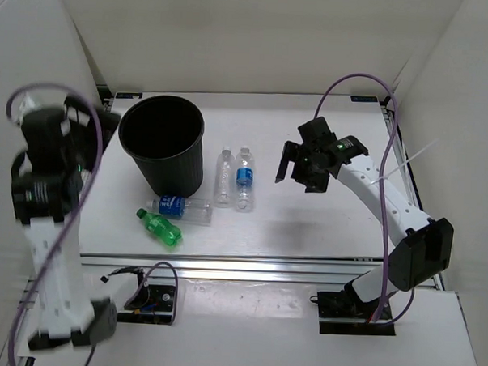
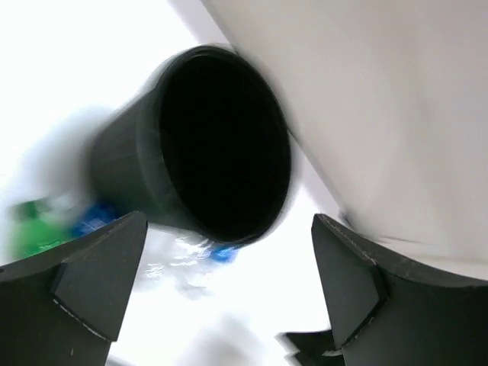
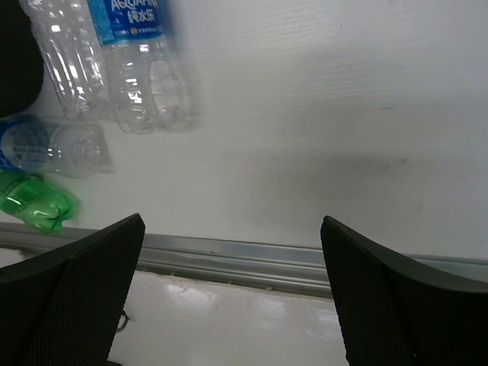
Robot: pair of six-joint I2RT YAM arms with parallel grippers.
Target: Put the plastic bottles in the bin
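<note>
Approach stage, nothing grasped: left gripper (image 2: 229, 223) and right gripper (image 3: 232, 229) both spread wide and empty, all four plastic bottles (image 1: 244, 177) lying on the table (image 1: 323, 227) just beside the bin (image 1: 178, 174). Next move judged to call for lowering the right gripper over the near blue-labelled bottle (image 3: 130, 46), jaws across its body. Cannot make out the dark bin floor; left wrist view smeared by motion, bottle caps cut off in the right wrist view.

this looks like a robotics lab test cell. plain white walls (image 1: 258, 38) box in a white surface (image 1: 323, 227) edged by an aluminium rail (image 1: 264, 269). a left arm (image 1: 45, 190) and a right arm (image 1: 381, 197) are bolted at its near edge, beside a looping purple cable (image 1: 358, 75) and a bare circuit board (image 1: 154, 299). a black bin (image 1: 163, 143) and plastic bottles (image 1: 244, 176) sit like staged props.
</note>
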